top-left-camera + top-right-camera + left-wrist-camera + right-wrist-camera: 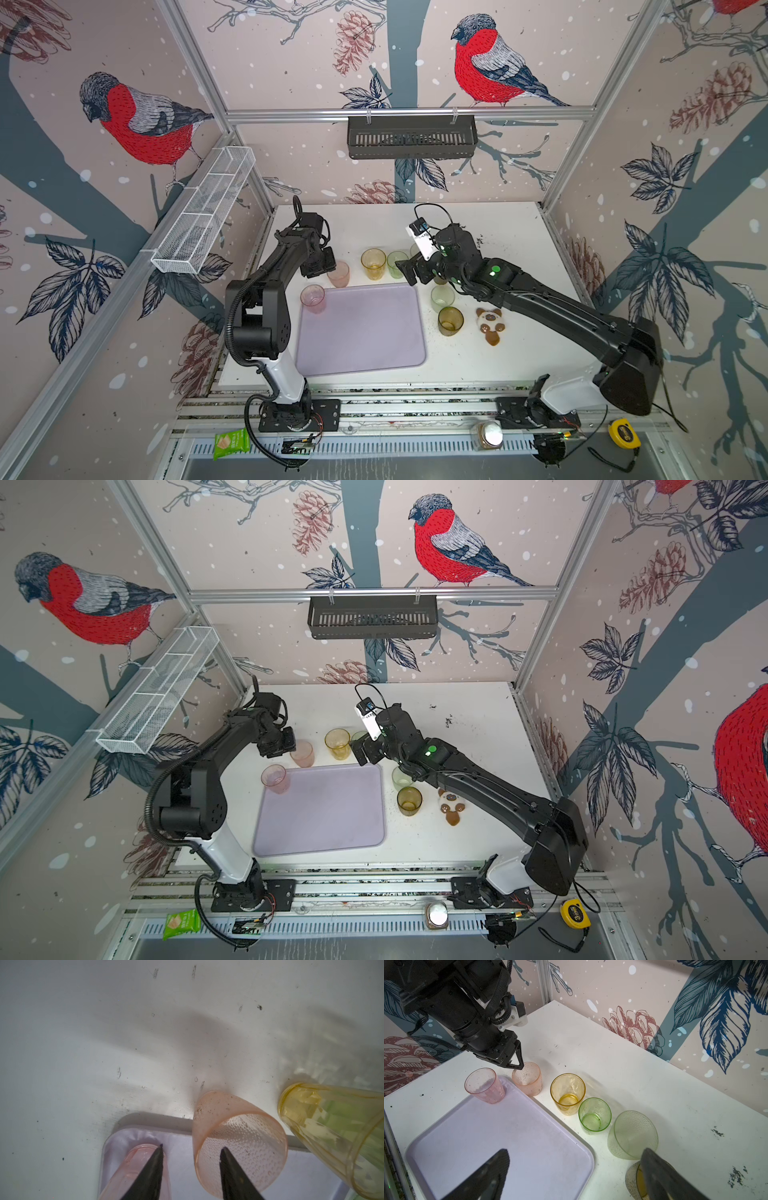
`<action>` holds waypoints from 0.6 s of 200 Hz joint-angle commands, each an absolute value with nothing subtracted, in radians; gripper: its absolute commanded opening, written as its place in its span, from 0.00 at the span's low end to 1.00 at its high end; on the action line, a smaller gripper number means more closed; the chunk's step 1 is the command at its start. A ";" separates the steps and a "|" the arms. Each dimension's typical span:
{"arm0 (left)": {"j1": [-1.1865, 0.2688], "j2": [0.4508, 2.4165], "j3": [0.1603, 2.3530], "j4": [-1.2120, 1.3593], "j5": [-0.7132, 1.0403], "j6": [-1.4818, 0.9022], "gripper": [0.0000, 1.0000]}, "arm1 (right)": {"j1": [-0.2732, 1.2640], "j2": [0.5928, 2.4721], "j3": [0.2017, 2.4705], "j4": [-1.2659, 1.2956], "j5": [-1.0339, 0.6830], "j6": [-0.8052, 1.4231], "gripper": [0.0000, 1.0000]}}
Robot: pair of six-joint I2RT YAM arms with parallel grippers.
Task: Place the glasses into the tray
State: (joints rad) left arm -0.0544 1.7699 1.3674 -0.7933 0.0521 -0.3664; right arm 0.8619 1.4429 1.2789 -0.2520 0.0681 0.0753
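**Time to grab the bumpy pink cup**

One smooth see-through pink plastic cup (pixel 312 298) stands in the far left corner of the flat pale purple tray (pixel 361 328). The other glasses stand on the white table (pixel 374 224) around the tray.

The left gripper (pixel 192 1146) is at the bumpy pink plastic cup (pixel 526 1080), just behind the tray's far edge. Its fingers are partly open. One is inside the cup and one outside, and they do not look tight on the wall.

The right gripper (pixel 575 1150) is wide open and holds nothing.

I think the step is grabbing this cup. Next the fingers need to pinch the wall. Then the cup must go up and into the tray, without bumping the smooth pink cup or the see-through yellow cup (pixel 568 1093).
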 commanded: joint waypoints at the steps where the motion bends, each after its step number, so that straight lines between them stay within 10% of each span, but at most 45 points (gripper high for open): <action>1: -0.057 1.782 1.376 -0.780 0.041 -0.362 0.44 | 0.859 1.445 1.280 -0.227 0.069 0.072 1.00; 120: -0.065 1.830 1.411 -0.784 0.031 -0.365 0.27 | 0.831 1.451 1.275 -0.222 0.048 0.069 1.00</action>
State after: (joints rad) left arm -0.0620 1.8256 1.4002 -0.7742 0.0486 -0.3668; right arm 0.8345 1.4498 1.2785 -0.2512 0.0559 0.0750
